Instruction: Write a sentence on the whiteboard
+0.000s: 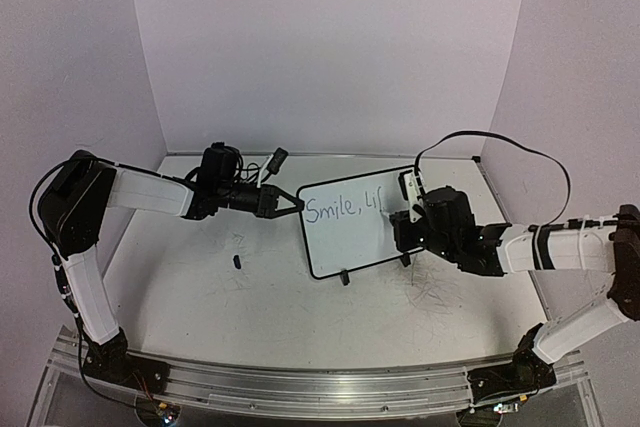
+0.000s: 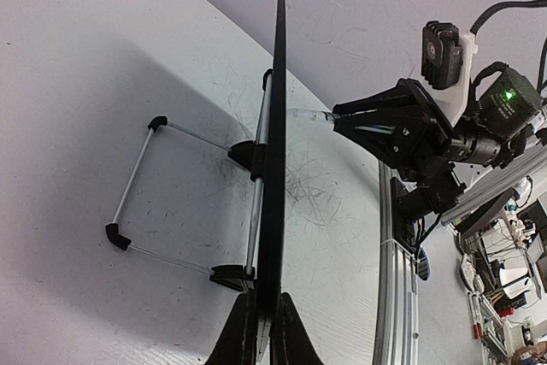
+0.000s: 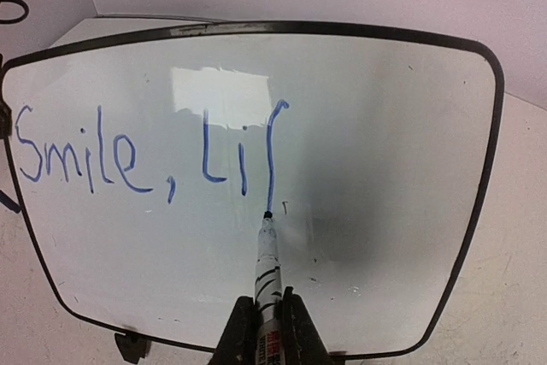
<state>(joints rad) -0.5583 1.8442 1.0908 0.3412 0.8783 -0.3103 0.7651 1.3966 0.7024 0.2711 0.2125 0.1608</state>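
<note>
The whiteboard (image 1: 352, 243) stands tilted on its feet at mid-table, black-framed. My left gripper (image 1: 297, 203) is shut on its left edge; in the left wrist view the board (image 2: 279, 83) runs edge-on out of the jaws (image 2: 263, 331). On the board (image 3: 385, 126), the sentence (image 3: 85, 156) reads "Smile, Li" in blue, followed by one long hooked stroke. My right gripper (image 3: 267, 331) is shut on a white marker (image 3: 270, 262), whose tip touches the board at the foot of that stroke. From above, the right gripper (image 1: 402, 217) sits at the board's right part.
A small black cap (image 1: 238, 262) lies on the table left of the board. Grey scuff scribbles (image 1: 435, 292) mark the tabletop by the right arm. The board's wire stand (image 2: 137, 177) props it from behind. Walls close the back and sides; a metal rail (image 1: 300, 382) runs along the near edge.
</note>
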